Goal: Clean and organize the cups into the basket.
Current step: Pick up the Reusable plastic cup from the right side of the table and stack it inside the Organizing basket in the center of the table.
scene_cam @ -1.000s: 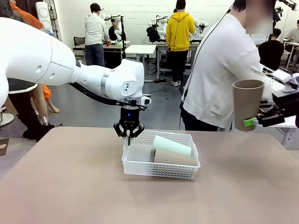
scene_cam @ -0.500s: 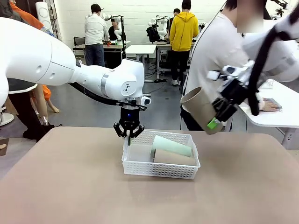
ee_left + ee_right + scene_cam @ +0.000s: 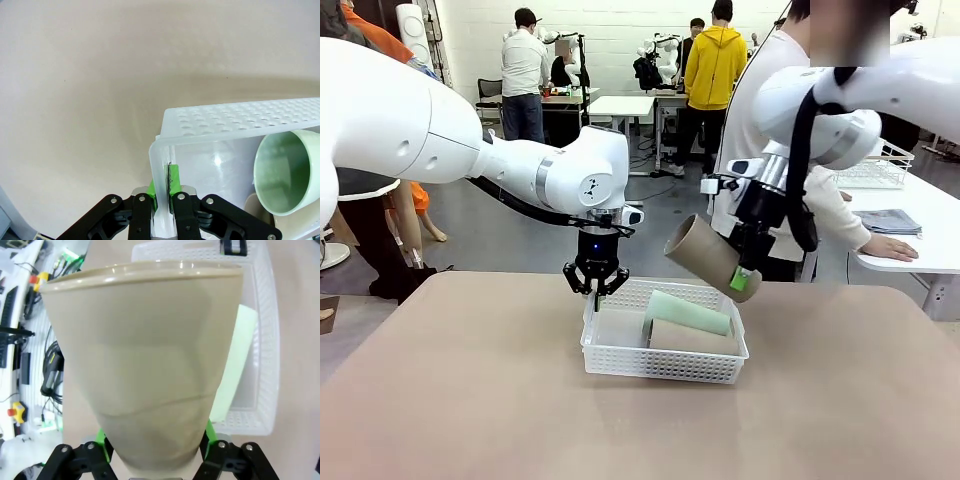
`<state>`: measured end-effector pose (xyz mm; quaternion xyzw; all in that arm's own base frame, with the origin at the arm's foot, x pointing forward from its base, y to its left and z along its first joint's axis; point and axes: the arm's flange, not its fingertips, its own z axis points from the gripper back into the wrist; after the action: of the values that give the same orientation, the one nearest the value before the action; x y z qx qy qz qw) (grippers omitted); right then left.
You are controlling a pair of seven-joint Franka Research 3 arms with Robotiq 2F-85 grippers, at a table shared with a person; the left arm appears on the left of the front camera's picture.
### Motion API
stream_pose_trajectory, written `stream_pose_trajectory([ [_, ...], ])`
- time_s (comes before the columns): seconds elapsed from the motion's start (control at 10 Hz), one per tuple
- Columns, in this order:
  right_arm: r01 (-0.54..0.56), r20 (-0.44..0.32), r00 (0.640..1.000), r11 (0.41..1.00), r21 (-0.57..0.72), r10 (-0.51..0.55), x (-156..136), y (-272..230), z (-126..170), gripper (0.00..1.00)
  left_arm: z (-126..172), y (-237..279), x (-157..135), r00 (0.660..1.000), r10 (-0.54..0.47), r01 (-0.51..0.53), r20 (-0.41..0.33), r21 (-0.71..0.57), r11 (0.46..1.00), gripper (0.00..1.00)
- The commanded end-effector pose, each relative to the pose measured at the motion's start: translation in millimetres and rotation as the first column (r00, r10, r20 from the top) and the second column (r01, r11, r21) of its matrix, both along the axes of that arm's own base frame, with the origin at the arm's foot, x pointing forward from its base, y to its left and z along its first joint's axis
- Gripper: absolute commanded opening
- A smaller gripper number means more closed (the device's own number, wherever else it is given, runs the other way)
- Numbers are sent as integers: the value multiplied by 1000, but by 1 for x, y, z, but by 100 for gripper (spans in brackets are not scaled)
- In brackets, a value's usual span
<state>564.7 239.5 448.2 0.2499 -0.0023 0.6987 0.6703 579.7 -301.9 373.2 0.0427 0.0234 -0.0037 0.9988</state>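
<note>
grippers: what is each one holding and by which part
Left gripper: the basket, pinched at its rim. Right gripper: a tan cup, held near its narrow base.

in the right wrist view the held tan cup [image 3: 150, 365] covers most of the right tool [image 3: 152, 452], so its pads show as green slivers at the cup's narrow end, and it hides most of the mint cup [image 3: 235, 360] and part of the basket [image 3: 265, 340]. in the left wrist view the mint cup [image 3: 287, 175] and a tan rim [image 3: 260, 210] below it are cut off by the edge. the left tool's [image 3: 164, 192] pads [image 3: 153, 192] are partly hidden by the basket wall [image 3: 159, 165] they pinch.
</note>
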Motion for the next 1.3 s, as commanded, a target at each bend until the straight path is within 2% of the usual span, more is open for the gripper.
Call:
stream_pose_trajectory([
  [0.0, -15, -24, 1000, 995, -103, 13, 15, 20, -7, 79, 1, 1, 0, 1000, 1, -1, 2, -1, 1000, 3],
  [0.4, -48, -71, 997, 980, -195, 35, 25, 46, -50, 79, 1, 1, 0, 1000, 1, -1, 2, -1, 1000, 3],
  [0.8, -91, -92, 993, 975, -204, 73, 25, 53, -63, 79, 1, 1, 0, 1000, 1, -1, 2, -1, 1000, 3],
  [0.9, -93, -92, 993, 976, -196, 76, 25, 54, -66, 97, 1, 1, 0, 1000, 1, -1, 2, -1, 1000, 3],
  [1.2, -91, -90, 993, 978, -189, 75, 25, 53, -67, 100, 1, 1, 0, 1000, 1, -1, 2, -1, 1000, 3],
])
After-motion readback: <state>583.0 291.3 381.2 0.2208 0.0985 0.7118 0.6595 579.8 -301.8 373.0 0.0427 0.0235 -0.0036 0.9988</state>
